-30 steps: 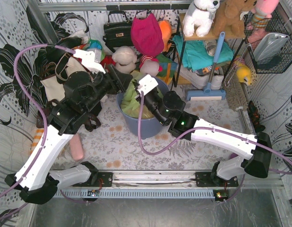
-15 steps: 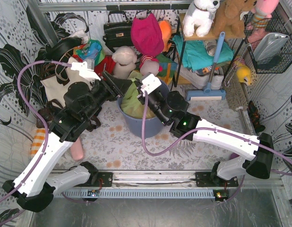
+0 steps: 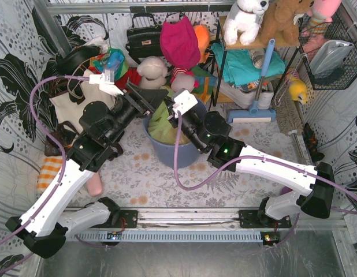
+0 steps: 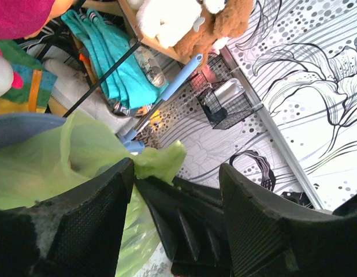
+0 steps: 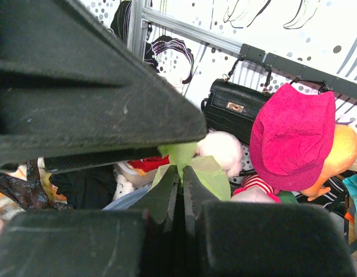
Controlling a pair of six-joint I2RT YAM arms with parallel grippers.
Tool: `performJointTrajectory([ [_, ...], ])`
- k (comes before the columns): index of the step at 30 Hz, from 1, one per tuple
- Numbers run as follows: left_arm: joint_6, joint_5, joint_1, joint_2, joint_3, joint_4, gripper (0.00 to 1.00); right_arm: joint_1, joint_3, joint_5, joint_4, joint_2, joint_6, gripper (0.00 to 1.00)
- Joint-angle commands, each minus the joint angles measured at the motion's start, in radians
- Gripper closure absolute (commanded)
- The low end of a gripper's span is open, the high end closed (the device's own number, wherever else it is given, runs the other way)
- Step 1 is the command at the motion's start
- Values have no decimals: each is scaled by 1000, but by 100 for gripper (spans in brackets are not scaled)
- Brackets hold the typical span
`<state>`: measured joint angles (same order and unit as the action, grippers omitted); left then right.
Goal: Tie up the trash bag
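Patterned tabletop (image 3: pixel 138 173) carries one blue-grey bin (image 3: pixel 181 153) at centre frame, with one trash bag (image 3: pixel 158 122) seated inside it. Two grippers meet above the rim. The right gripper (image 5: pixel 179 173) is pinched closed on a bag fold, and the left gripper (image 4: pixel 177 167) has its jaws spread apart around it.

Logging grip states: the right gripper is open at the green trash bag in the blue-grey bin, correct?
Not open: the right wrist view shows the right gripper shut on a flap of the trash bag. The bag is in the blue-grey bin.
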<state>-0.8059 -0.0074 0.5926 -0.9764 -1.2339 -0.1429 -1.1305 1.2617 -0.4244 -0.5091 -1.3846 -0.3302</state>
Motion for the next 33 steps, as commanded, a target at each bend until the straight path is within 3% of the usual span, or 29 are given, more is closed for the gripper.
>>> performJointTrajectory([
  [1, 33, -18, -14, -30, -48, 146, 32, 5, -11, 16, -50, 33, 24, 100],
  [8, 62, -16, -35, -43, -102, 186, 34, 6, -22, 16, -55, 36, 31, 100],
  [13, 80, -127, -34, -45, -229, -97, 34, 6, -18, 9, -65, 32, 29, 100],
  [16, 53, -153, -34, -23, -232, -195, 32, 5, -16, 9, -68, 30, 28, 100],
  [20, -58, -198, -34, 27, -143, -216, 28, 5, -9, 12, -66, 26, 24, 100],
  [25, -280, -226, -34, 98, 10, -63, 26, 5, -2, 15, -65, 19, 24, 100],
  [27, -421, -261, -34, 87, -7, -112, 30, 6, 0, 15, -65, 19, 23, 100],
  [33, -642, -253, -35, -9, -153, -308, 25, 5, 4, 13, -61, 16, 25, 100],
])
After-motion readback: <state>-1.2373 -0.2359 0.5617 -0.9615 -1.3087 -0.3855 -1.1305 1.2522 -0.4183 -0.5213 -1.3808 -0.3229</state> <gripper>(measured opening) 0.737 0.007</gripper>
